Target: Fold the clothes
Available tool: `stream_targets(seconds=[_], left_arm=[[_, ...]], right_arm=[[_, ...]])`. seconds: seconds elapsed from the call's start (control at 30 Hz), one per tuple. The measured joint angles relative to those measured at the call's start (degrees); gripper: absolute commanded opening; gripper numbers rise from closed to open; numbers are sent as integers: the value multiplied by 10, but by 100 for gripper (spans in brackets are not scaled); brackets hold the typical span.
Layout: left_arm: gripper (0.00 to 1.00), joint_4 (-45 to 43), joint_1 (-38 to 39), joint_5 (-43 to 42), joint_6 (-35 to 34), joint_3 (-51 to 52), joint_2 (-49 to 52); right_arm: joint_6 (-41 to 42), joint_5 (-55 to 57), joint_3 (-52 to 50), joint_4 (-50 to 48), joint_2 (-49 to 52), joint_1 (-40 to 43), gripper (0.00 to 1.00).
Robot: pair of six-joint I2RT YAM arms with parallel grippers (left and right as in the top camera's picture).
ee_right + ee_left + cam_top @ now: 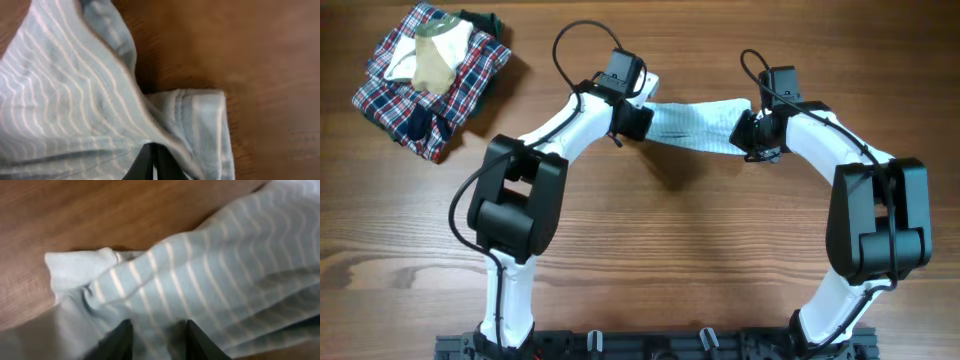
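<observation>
The clothes (695,125) are one pale blue garment with thin white stripes, stretched as a band between my two grippers at the back middle of the table, with a shadow under it. My left gripper (632,122) is part open at its left end. In the left wrist view the fingers (159,330) stand a little apart with bunched striped fabric (200,270) between them. My right gripper (757,135) holds the right end. In the right wrist view its jaws (154,150) are pressed together on a fold of the fabric (65,100), and a hemmed corner (205,120) hangs beside them.
A pile of other garments lies at the back left: a red, navy and white plaid one (460,85) with a beige-cream one (435,60) on top. Bare wooden table (670,250) lies in front of both arms.
</observation>
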State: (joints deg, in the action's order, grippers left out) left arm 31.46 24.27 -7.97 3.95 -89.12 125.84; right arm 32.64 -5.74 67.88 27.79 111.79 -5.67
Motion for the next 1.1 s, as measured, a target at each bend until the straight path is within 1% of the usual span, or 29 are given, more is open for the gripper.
stream_targets(seconds=[0.13, 0.2, 0.23, 0.27, 0.37, 0.53, 0.67, 0.7, 0.73, 0.87, 0.93, 1.1], left_arm=[[36, 43, 5, 4, -18, 2, -10], [40, 53, 9, 6, -22, 5, -14], [42, 57, 11, 7, -26, 8, -17], [47, 60, 13, 7, -28, 9, -19], [54, 67, 16, 6, -35, 15, -26], [58, 72, 17, 17, -37, 19, -38], [58, 74, 17, 37, -39, 20, -41], [58, 73, 17, 39, -39, 21, -42], [58, 73, 17, 43, -39, 22, -43], [60, 71, 16, 56, -39, 26, -54], [61, 68, 16, 60, -39, 27, -66], [62, 64, 16, 64, -39, 28, -99]], right_arm=[[-33, 0, 0, -22, 5, 0, 6], [-41, 0, 0, -24, 5, 0, 6], [-43, 0, 0, -24, 5, 0, 9], [-45, 0, 0, -24, 5, 0, 20], [-51, -5, 2, -26, 4, 0, 34], [-55, -4, 4, -11, -8, 0, 37], [-55, 5, 3, 0, -42, 2, 39], [-56, 8, 3, 1, -56, 3, 41], [-56, 9, 3, 0, -67, 5, 47], [-63, 16, 3, -6, -122, 8, 54], [-71, 17, 3, -7, -139, 9, 56], [-73, 17, 3, -6, -146, 9, 55]])
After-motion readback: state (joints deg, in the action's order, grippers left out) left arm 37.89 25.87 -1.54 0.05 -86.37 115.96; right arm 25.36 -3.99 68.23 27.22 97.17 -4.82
